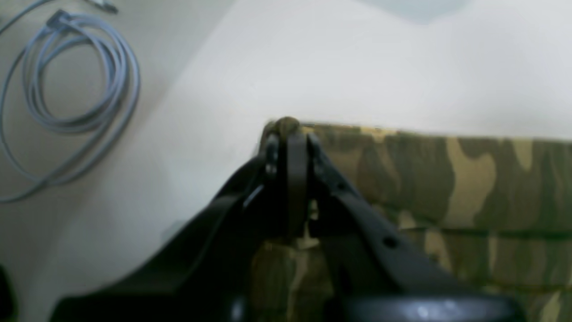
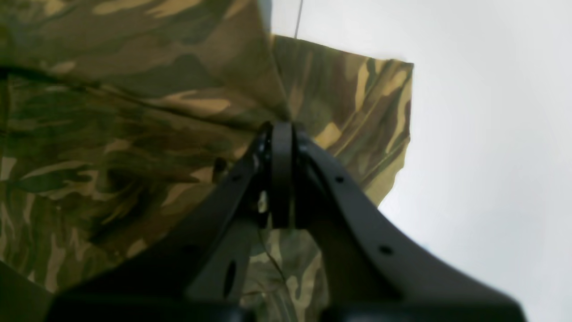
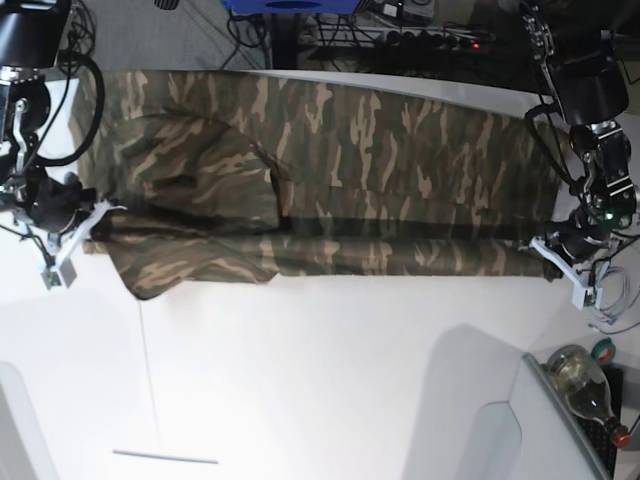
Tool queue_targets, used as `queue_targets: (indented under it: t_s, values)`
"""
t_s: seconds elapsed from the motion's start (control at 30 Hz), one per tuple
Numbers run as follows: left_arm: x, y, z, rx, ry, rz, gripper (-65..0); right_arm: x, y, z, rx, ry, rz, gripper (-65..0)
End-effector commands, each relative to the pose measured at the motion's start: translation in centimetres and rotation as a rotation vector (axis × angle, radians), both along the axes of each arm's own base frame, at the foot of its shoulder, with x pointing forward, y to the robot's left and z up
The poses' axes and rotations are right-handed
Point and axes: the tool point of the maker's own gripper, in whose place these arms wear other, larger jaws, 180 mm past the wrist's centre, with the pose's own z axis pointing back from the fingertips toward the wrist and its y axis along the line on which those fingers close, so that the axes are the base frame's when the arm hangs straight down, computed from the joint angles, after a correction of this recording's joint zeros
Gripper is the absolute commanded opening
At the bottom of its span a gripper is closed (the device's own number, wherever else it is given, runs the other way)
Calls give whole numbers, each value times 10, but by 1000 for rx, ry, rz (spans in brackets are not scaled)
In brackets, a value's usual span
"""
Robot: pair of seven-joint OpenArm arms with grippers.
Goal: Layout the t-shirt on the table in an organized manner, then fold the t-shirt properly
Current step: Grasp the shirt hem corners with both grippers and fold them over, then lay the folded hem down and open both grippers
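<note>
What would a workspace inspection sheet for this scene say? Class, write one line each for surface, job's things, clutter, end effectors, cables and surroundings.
Surface: white table, thin dark seam line on it.
Job's things: camouflage t-shirt stretched wide across the table's far side, one sleeve lying on the table near the right end effector.
Clutter: glass bottle beside the table corner.
End effectors: left end effector shut on a t-shirt corner; right end effector shut on the t-shirt.
Cables: coiled grey cable on the table.
Surroundings: power strip and wires behind the table.
</note>
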Motion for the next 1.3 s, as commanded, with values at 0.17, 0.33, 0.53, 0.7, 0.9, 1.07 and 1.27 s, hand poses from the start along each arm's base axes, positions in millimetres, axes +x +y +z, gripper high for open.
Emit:
queue_targets:
  t_s: [0.17, 0.33, 0.53, 0.7, 0.9, 1.07, 1.27]
  values:
    - [-6, 3, 0, 7, -13, 15, -650, -7, 1, 12, -26, -12, 27, -650]
    - [-20, 4, -10, 10, 18, 14, -650, -17, 9, 14, -32, 3, 40, -650]
    - [-27, 5, -10, 23, 24, 7, -650, -32, 9, 10, -41, 34, 47, -650]
    - [-31, 1, -4, 41, 12, -11, -650, -41, 10, 6, -40, 50, 50, -650]
    - [-38, 2, -11, 38, 32, -8, -650, -53, 15, 10, -47, 53, 66, -650]
    - [-38, 3, -10, 41, 32, -8, -650, -61, 15, 7, -51, 82, 71, -650]
    - [-38, 9, -7, 55, 32, -8, -650, -67, 9, 6, -58, 95, 55, -650]
